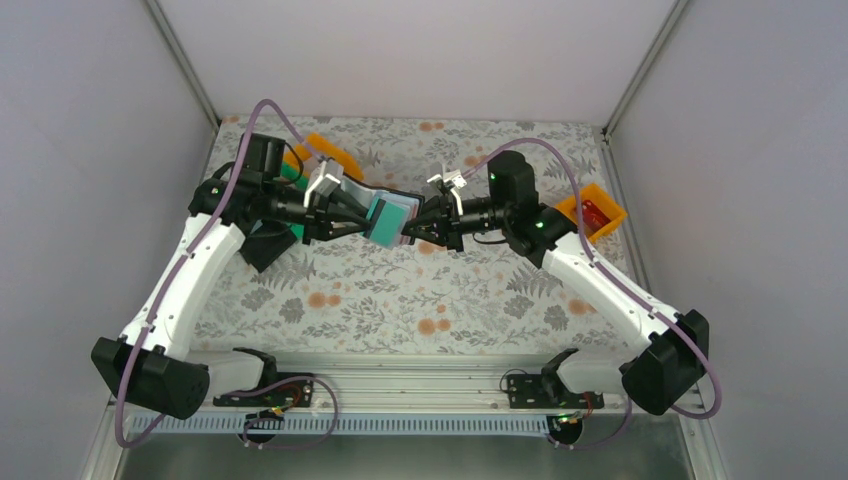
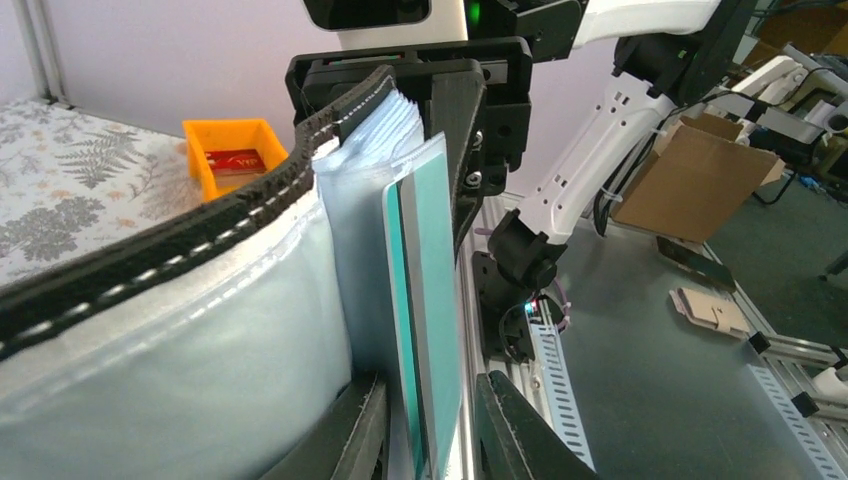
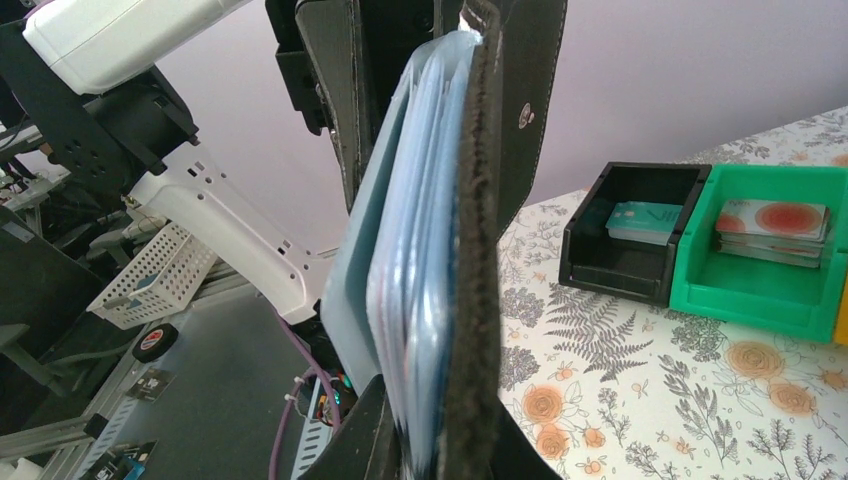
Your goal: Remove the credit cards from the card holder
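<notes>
Surface: a table (image 1: 400, 290) under a pale cloth printed with grey ferns and orange flowers.
Surround: plain pale panels stood along the far side and both flanks.
Near edge: a metal rail (image 1: 420, 372) ran across the width.
Left side: three open trays sat in a row. The black tray (image 3: 610, 265) was nearest, the green tray (image 3: 760, 290) was against it, and an orange tray (image 1: 335, 155) was farthest back.
Right side: a second orange tray (image 1: 592, 212) sat alone by the right edge, turned at an angle and well apart from the others.
</notes>
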Robot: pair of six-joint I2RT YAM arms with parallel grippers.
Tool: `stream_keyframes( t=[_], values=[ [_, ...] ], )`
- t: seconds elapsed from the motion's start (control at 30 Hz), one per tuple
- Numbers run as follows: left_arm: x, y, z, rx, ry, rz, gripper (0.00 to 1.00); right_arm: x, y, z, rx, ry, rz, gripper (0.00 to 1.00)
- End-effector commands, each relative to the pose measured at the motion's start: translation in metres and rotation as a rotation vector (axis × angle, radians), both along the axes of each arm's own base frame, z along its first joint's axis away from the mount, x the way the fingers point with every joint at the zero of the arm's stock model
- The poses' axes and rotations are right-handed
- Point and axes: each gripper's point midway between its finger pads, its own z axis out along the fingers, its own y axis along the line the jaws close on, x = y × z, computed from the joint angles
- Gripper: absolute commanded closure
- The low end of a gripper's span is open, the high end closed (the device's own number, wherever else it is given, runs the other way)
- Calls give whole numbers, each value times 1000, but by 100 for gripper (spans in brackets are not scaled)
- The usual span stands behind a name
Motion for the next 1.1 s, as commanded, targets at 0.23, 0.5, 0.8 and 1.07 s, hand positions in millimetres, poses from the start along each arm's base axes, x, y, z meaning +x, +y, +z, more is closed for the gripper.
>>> stream_keyframes(
  t=[0.23, 0.5, 0.8, 1.07],
  values=[
    [-2, 5, 10, -15, -58, -1, 97, -8, -1, 23, 46, -74, 29, 96],
    [16, 15, 8, 37, -76, 103, 98, 3, -3, 13, 13, -55, -40, 96],
    [51, 35, -13, 137, -75, 285, 98, 32, -25, -30, -72, 103, -190, 96],
    [68, 53, -20, 174, -63, 382, 98, 52, -51, -103, -136, 385, -270, 96]
  ],
)
